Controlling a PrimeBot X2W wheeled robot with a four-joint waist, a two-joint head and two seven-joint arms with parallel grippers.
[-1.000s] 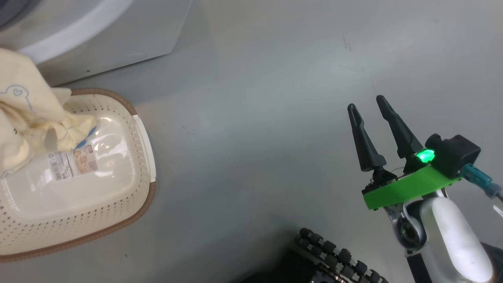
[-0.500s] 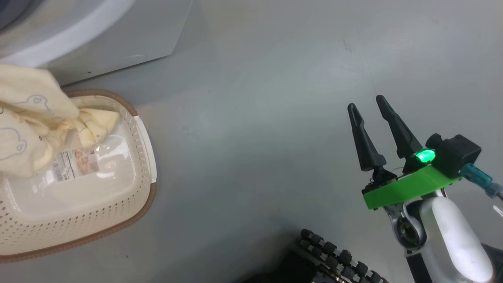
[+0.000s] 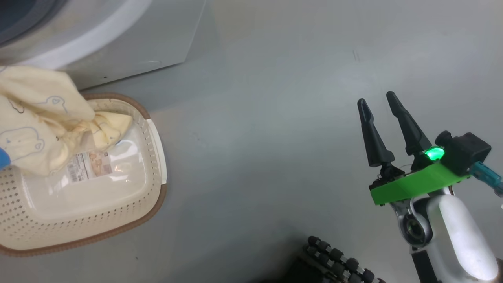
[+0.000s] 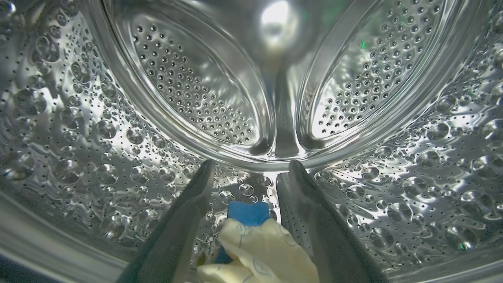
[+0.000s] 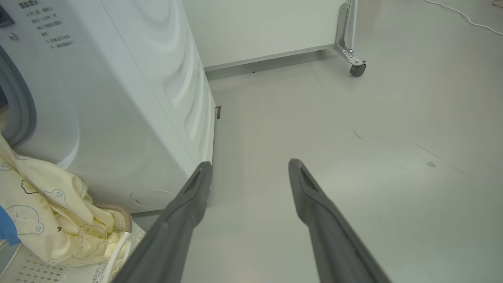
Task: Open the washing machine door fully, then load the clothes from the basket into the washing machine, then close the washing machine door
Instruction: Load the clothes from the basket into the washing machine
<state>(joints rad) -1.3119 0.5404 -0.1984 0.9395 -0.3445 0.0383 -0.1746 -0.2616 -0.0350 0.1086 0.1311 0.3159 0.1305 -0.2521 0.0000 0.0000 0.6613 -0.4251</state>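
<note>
Within the steel drum (image 4: 98, 129) the left gripper (image 4: 251, 167) is seen with fingers (image 4: 184, 220) spread apart and the blue-cuffed yellow clothes (image 4: 259, 251) lying loose between them, more of them being draped over the far corner of the basket (image 3: 129, 214) beside the washing machine (image 3: 149, 39), and the right gripper (image 3: 377, 99) is held spread above the floor (image 3: 275, 137).

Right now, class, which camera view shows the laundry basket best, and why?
The head view: the basket sits nearly whole, brown rim, holed walls and floor sticker all plain. The right wrist view catches a corner of the basket beside the clothes. The left wrist view looks into the drum.
</note>
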